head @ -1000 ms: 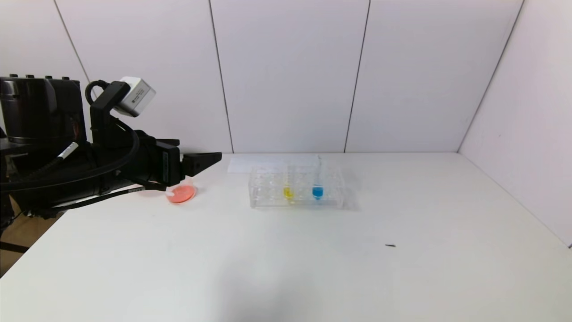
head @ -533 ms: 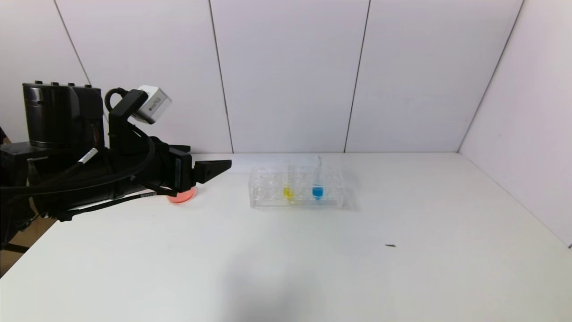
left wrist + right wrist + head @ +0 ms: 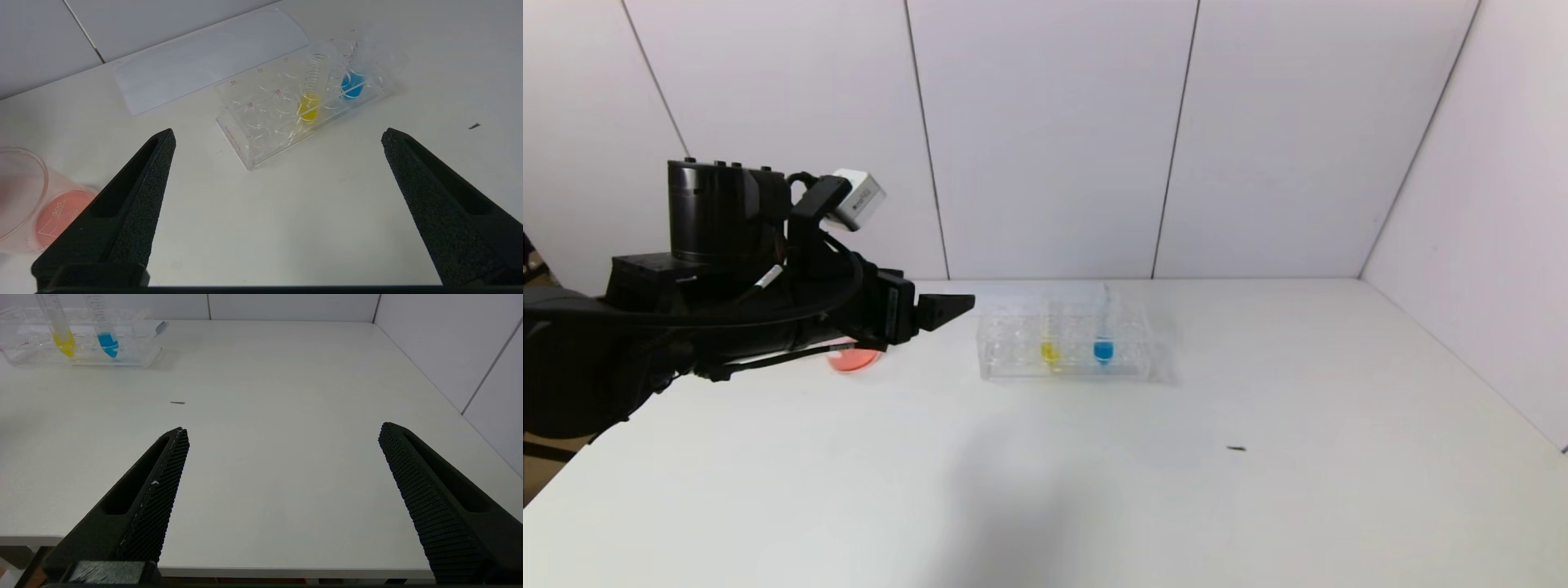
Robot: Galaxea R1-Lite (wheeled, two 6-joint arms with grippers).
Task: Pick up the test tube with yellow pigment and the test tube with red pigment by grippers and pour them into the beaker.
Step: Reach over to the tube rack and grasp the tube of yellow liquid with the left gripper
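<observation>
Left end effector (image 3: 278, 136): jaws spread wide, nothing between them, held above the bench (image 3: 1094, 490) and pointing at the left end of the rack (image 3: 1064, 343), with a short stretch of bare surface between its tips and the rack. Right end effector (image 3: 282, 430): jaws apart, empty, low over the near right part of the bench, well apart from the rack. Beaker (image 3: 24, 196): one, clear, printed scale, orange-red liquid in its base, standing below the left arm, just beside its jaw. Rack: one, clear plastic, many wells, near the back wall. Yellow tube (image 3: 310, 92): one, slim and clear with fine graduation lines, a little yellow liquid at its pointed bottom, leaning in the rack. Blue tube (image 3: 353, 75): one, next to it in the rack. Paper sheet (image 3: 208, 61): one, flat behind the rack. Dark speck (image 3: 1236, 448): one, on the wide open bench right of centre.
</observation>
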